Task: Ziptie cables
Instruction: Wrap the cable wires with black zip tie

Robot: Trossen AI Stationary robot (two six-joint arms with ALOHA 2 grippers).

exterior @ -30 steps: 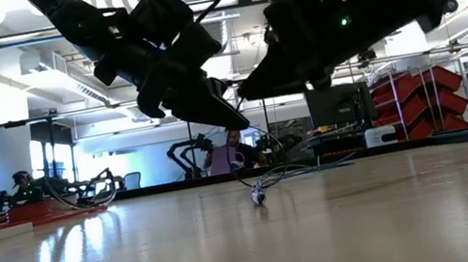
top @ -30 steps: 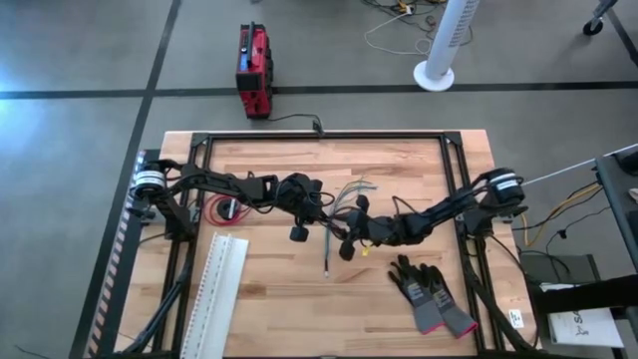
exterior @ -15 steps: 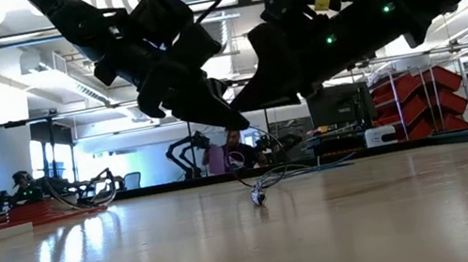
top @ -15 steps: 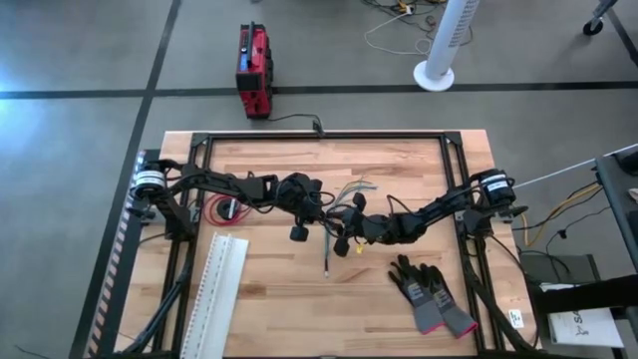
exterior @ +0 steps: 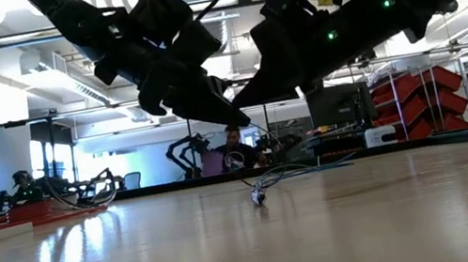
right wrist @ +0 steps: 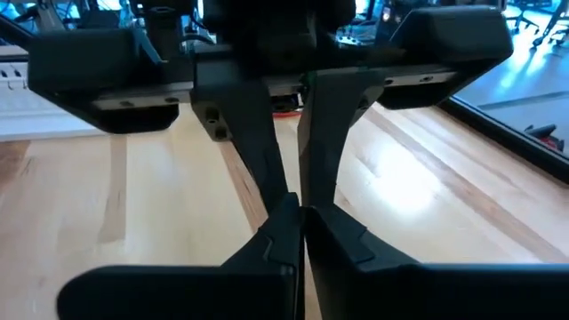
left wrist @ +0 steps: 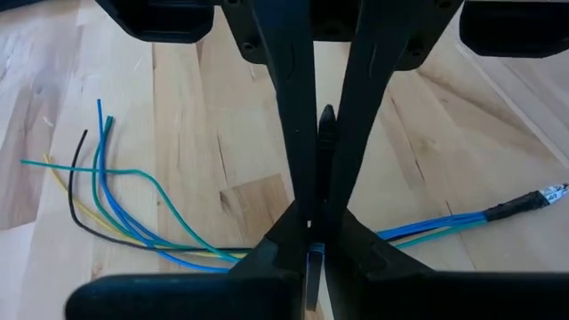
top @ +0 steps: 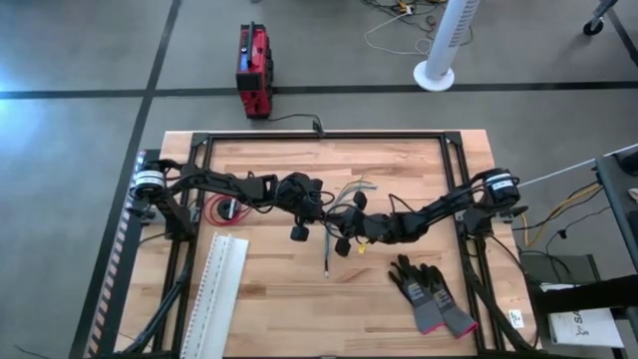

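- Left gripper (top: pixel 321 221) hangs just above the middle of the wooden table (top: pixel 299 299); in its wrist view the two dark fingers (left wrist: pixel 293 116) are closed, pinching a slim black strip (its blue lower end shows where the fingertips meet).
- Right gripper (top: pixel 347 235) sits just beside the left one, above the table's centre; its wrist view shows the fingers (right wrist: pixel 258 151) pressed together, and whether anything lies between them cannot be told.
- Cables (left wrist: pixel 124 222) lie on the wood under and beside the two grippers: a bundle of thin blue, teal, yellow and black wires, fanned out at one end and gathered into a dark sleeve (left wrist: pixel 516 206) at the other.
- Low view: the bundle's end (exterior: pixel 258 197) rests on the tabletop below both grippers.
- Red and black wire coil (top: pixel 217 208) lies near the left arm's base.
- White slotted strip (top: pixel 219 289) lies at the table's front left.
- Pair of black gloves (top: pixel 431 291) lies at the front right (well apart from the wires).
- Red box (top: pixel 253 70) stands on the floor beyond the table.
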